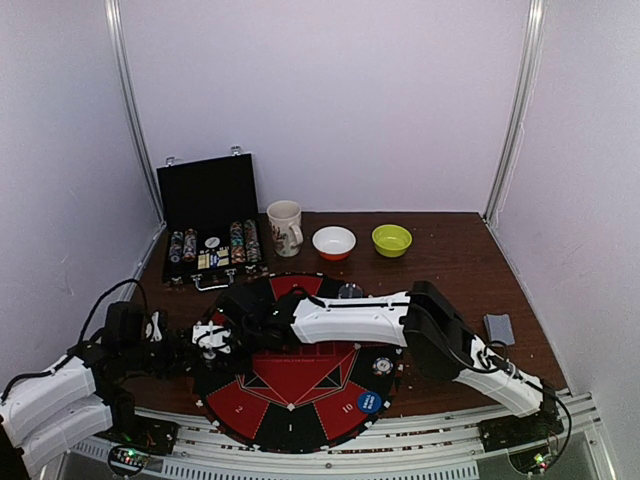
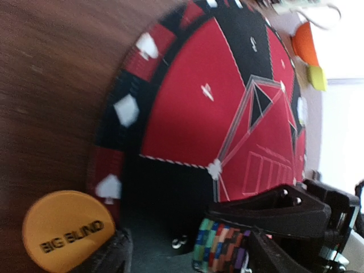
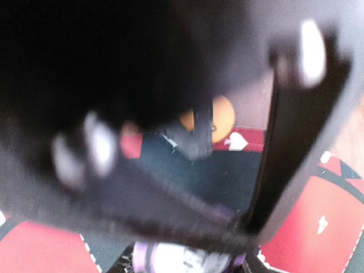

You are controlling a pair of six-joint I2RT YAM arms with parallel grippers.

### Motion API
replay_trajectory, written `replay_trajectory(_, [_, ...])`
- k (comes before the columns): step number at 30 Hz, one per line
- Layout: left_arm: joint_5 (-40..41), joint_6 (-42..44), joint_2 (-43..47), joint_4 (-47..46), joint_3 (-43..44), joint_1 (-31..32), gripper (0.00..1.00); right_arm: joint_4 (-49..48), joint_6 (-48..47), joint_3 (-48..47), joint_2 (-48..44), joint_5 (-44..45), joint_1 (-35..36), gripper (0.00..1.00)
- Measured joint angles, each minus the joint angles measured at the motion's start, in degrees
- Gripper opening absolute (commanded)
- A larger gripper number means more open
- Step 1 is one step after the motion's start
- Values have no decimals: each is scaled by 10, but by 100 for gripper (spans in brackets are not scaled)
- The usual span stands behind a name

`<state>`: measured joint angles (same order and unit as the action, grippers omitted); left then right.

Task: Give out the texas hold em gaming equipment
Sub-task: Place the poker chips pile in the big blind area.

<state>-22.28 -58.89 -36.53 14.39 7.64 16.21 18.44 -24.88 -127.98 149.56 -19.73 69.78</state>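
Left gripper [image 2: 187, 261] is spread wide, nothing gripped tbh. Chip stack [image 2: 219, 250] is found between its fingers but is pinched by the right gripper [image 3: 239, 236]; orange BIG BLIND disc [image 2: 65, 230] is parked just beside one finger.

Floral-looking mug [image 1: 285, 228], white bowl [image 1: 334, 242], green bowl [image 1: 391, 240]

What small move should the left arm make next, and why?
Probably draw the left gripper back a little, away from the mat. Its jaws stand open with the chip stack between them, the orange BIG BLIND disc lies flat at the mat's edge, and the right gripper holds the chip stack close beside it, so it likely needs room.
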Motion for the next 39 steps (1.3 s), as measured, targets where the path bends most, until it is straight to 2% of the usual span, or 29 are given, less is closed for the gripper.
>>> replay_trajectory(4, [65,15,49,93,36,-21,78,6,13,-16,5,-2,0,0])
replay_trajectory(6, [85,18,58,111,43,-28,76,14,13,-26,11,-2,0,0])
replay_trajectory(15, [109,50,-2,142,71,-39,75,36,10,-57,35,0,1,0])
replay_trajectory(22, [160,71,7,176,108,-53,76,38,10,-79,48,21,9,4])
replay_trajectory(36, [165,73,19,156,134,-85,77,19,-7,-103,64,61,36,31])
replay_trajectory(39, [165,74,18,156,135,-87,77,19,-7,-103,64,62,36,43])
